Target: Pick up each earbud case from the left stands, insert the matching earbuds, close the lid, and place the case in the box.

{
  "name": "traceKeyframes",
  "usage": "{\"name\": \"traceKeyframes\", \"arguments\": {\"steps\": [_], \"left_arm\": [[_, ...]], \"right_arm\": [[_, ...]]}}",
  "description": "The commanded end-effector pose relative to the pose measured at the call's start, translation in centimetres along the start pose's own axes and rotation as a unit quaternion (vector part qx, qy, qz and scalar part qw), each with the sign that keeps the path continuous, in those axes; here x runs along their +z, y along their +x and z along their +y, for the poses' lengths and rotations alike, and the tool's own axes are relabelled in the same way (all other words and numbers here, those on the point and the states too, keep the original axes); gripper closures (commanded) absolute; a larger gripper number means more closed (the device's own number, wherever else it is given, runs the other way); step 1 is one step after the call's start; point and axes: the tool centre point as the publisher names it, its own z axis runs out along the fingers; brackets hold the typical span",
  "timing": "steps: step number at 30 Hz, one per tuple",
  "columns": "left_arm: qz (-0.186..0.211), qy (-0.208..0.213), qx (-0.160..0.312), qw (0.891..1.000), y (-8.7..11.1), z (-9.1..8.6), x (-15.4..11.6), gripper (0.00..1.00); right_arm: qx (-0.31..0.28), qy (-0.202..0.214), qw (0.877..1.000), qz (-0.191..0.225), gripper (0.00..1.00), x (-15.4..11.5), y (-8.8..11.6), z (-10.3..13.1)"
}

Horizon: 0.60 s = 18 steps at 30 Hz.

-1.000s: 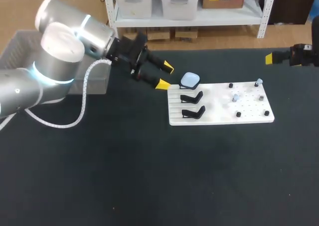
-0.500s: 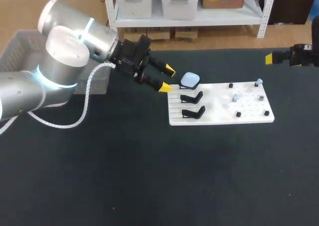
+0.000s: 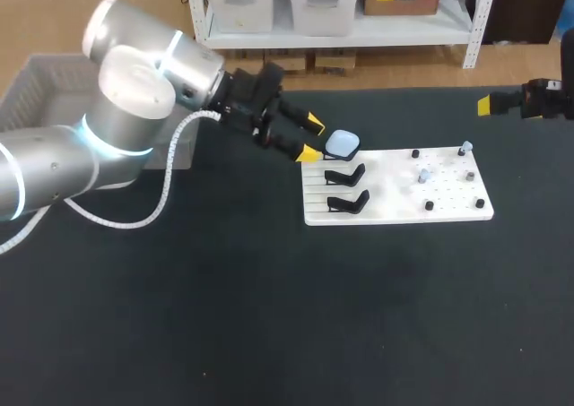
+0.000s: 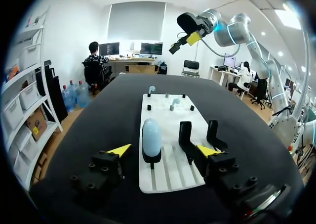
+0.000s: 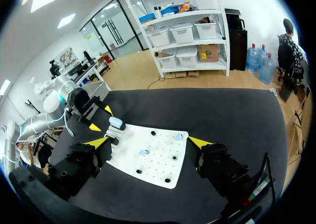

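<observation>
Approach time: your left gripper (image 3: 311,137) hangs spread wide and holds nothing, and the pale blue earbud case (image 3: 342,142) stands upright on its stand just ahead of the yellow tips, not yet touched.

In the left wrist view the case (image 4: 151,135) sits ahead and between the 2 fingers, a touch nearer 1 of them. I'd centre it before you close, so both pads meet it together. Mind the other finger: the 2 empty stands (image 4: 185,135) rise right ahead of it, so keep that tip clear as you slide in. Grip the body of the case, then lift straight off the stand so the white board (image 3: 386,207) doesn't drag along.

The earbuds (image 3: 422,176) wait on the board well beyond the case. The box (image 3: 36,83) lies behind the left gripper's arm. Your right gripper (image 5: 148,142) is also spread and empty, parked well apart from the board.

Against 1 second ago, the left gripper has pushed forward and its tips now sit just short of the case. The case, board and right gripper haven't shifted.
</observation>
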Motion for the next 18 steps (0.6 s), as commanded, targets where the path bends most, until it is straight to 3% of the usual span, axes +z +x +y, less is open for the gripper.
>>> {"name": "traceKeyframes", "arguments": {"steps": [1,18], "left_arm": [[0.000,0.005,-0.001,1.000,0.0,0.9,0.7,0.25],[0.008,-0.003,0.005,1.000,-0.2,1.5,2.0,0.37]], "right_arm": [[0.000,0.000,1.000,0.000,0.00,0.0,0.0,0.0],[0.000,0.000,1.000,0.000,0.00,0.0,0.0,0.0]]}}
